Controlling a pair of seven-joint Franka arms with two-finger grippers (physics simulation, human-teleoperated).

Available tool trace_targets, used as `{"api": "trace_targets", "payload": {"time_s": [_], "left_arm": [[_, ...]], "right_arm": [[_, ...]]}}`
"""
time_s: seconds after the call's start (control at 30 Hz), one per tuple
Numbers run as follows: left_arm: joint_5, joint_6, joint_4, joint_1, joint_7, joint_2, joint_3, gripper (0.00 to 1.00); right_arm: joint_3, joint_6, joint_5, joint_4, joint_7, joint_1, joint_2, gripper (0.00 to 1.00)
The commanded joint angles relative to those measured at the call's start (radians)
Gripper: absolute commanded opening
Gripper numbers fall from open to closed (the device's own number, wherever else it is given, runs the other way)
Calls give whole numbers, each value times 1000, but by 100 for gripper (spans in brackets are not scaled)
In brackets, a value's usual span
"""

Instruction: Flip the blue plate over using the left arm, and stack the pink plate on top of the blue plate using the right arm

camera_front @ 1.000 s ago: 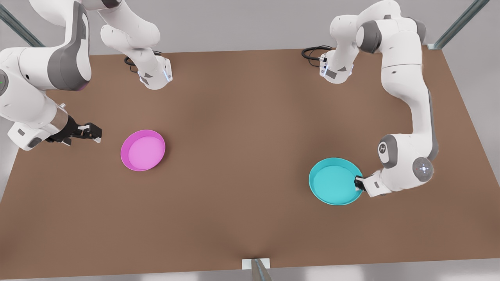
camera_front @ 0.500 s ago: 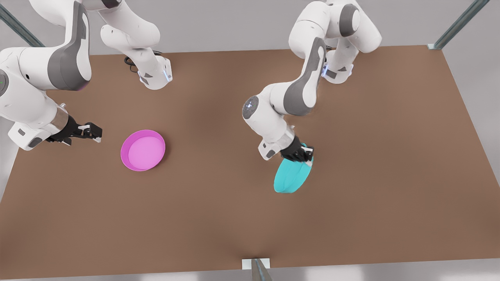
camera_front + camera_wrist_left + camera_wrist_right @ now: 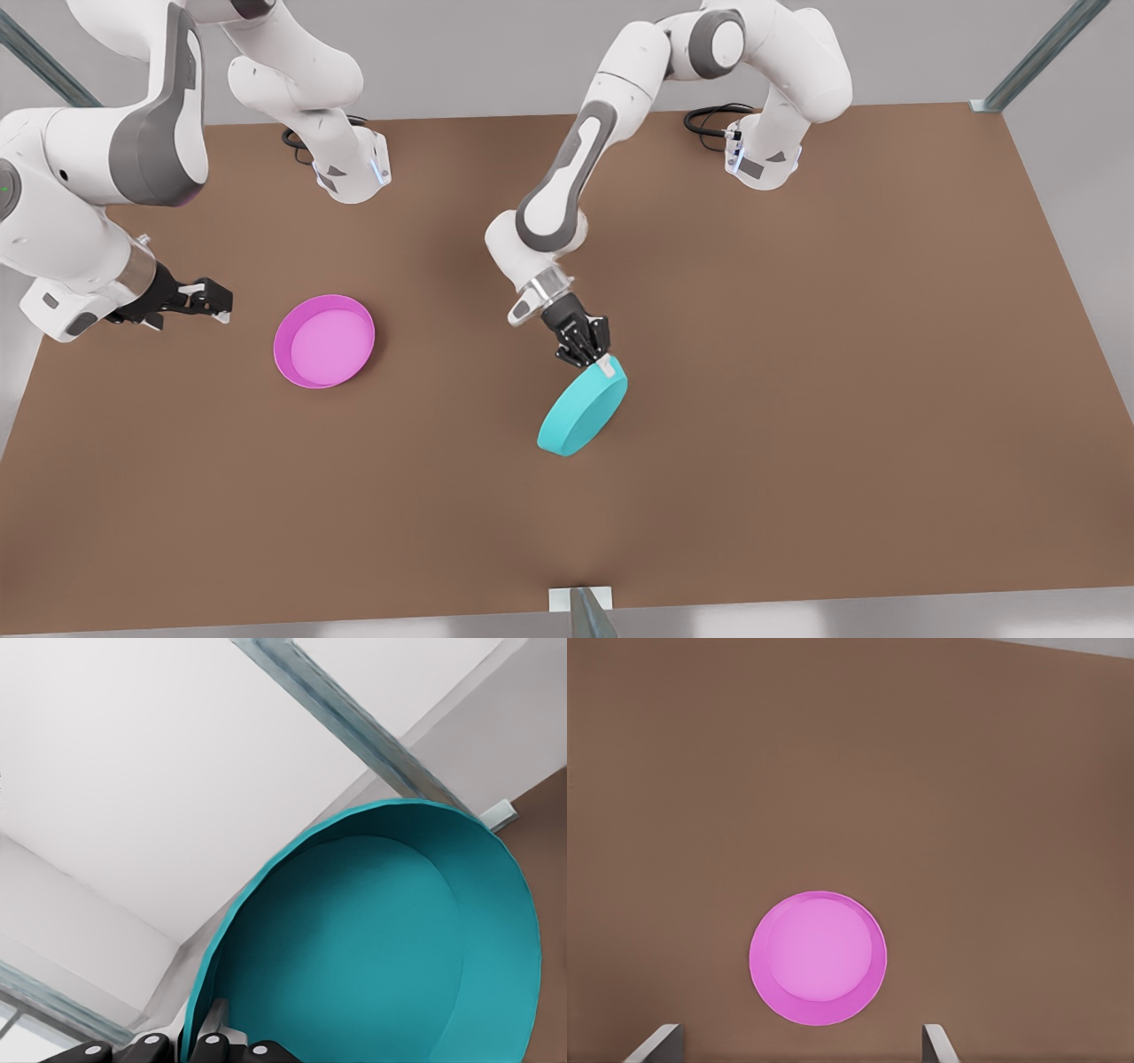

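Note:
The blue plate (image 3: 580,412) hangs tilted above the table's middle, its underside turned toward the front view. My left gripper (image 3: 602,361) is shut on its upper rim. In the left wrist view the blue plate's hollow inside (image 3: 372,957) faces the camera, with the left gripper (image 3: 199,1038) pinching the rim. The pink plate (image 3: 324,341) lies right side up on the table at the front view's left. My right gripper (image 3: 217,301) hovers open just beyond the pink plate's left side and holds nothing. From the right wrist view the pink plate (image 3: 818,958) sits ahead of the open right gripper (image 3: 799,1047).
Both arm bases (image 3: 350,173) (image 3: 762,159) stand at the table's far edge, each with a black cable beside it. A metal post (image 3: 585,611) rises at the near edge. Bare brown table (image 3: 842,354) stretches across the front view's right.
My left arm has lifted the blue plate from the front view's right, carried it toward the middle and turned it underside out. The right arm and pink plate have stayed put.

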Motion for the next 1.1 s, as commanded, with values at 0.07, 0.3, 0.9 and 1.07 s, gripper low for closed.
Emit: {"api": "trace_targets", "payload": {"time_s": [0.07,0.3,0.9,1.07], "left_arm": [[90,71,-4,-3,-1001,40,-33,21],[121,62,-28,-41,-1032,101,-33,21],[70,-127,-27,-162,-1087,175,-39,100],[-100,-242,-212,-323,-1070,-9,-125,100]], "right_arm": [[0,-1,1,2,-2,1,8,100],[0,-1,1,2,-2,1,10,100],[0,-7,1,3,-2,1,10,100],[0,-5,-6,5,-2,-1,10,100]]}}
